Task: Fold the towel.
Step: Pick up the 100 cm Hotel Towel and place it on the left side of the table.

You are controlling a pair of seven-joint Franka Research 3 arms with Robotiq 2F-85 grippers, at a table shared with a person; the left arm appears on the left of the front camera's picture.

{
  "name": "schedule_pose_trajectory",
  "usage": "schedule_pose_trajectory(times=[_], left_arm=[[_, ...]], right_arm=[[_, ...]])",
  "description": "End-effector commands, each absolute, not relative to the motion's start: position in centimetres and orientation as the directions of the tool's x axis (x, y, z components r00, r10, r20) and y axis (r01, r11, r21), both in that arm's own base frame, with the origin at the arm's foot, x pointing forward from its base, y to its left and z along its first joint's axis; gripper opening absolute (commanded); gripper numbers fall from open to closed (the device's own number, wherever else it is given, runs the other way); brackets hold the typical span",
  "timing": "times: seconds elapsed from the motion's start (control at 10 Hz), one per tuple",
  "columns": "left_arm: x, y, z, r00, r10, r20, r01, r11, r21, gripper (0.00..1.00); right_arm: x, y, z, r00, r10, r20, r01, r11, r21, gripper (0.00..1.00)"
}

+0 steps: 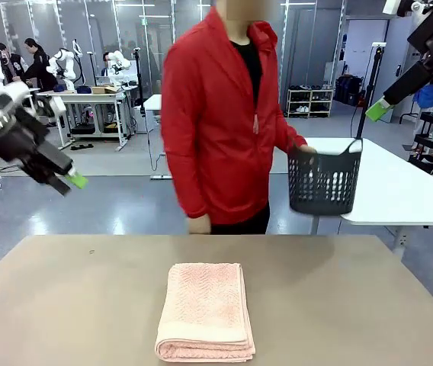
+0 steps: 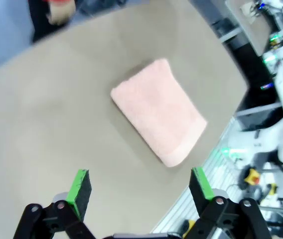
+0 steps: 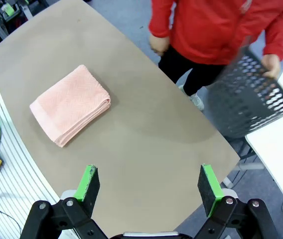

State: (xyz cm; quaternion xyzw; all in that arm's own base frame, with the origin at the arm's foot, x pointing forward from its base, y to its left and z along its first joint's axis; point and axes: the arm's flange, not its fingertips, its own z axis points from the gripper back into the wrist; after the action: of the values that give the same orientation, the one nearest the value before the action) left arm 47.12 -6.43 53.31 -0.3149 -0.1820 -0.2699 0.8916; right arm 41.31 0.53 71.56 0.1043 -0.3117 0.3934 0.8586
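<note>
Basket (image 3: 248,102) motion-blurred in right wrist view, towel (image 2: 159,110) texture blurred in left wrist view

A dark plastic basket (image 1: 324,181) is held by its rim off the far right of the brown table (image 1: 338,305), beside a white table (image 1: 399,187). A red jacket (image 1: 216,122) is worn by the person.

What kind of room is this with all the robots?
Probably a robot research lab: more white robot arms sit on workbenches behind the person, and a folded towel lies on a test table.
</note>
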Motion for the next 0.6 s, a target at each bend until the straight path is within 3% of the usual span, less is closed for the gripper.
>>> schedule_pose_trajectory(times=[0.0,0.5], left_arm=[[48.3,-6.9,47.8,0.803,-0.269,0.532,0.578,0.570,-0.584,1.00],[45.6,-10.7,36.7,0.871,-0.136,0.472,0.472,0.501,-0.726,1.00]], right_arm=[[41.2,0.4,71.5,0.496,0.615,0.613,-0.743,0.666,-0.065,1.00],[41.2,0.4,71.5,0.496,0.615,0.613,-0.743,0.666,-0.065,1.00]])
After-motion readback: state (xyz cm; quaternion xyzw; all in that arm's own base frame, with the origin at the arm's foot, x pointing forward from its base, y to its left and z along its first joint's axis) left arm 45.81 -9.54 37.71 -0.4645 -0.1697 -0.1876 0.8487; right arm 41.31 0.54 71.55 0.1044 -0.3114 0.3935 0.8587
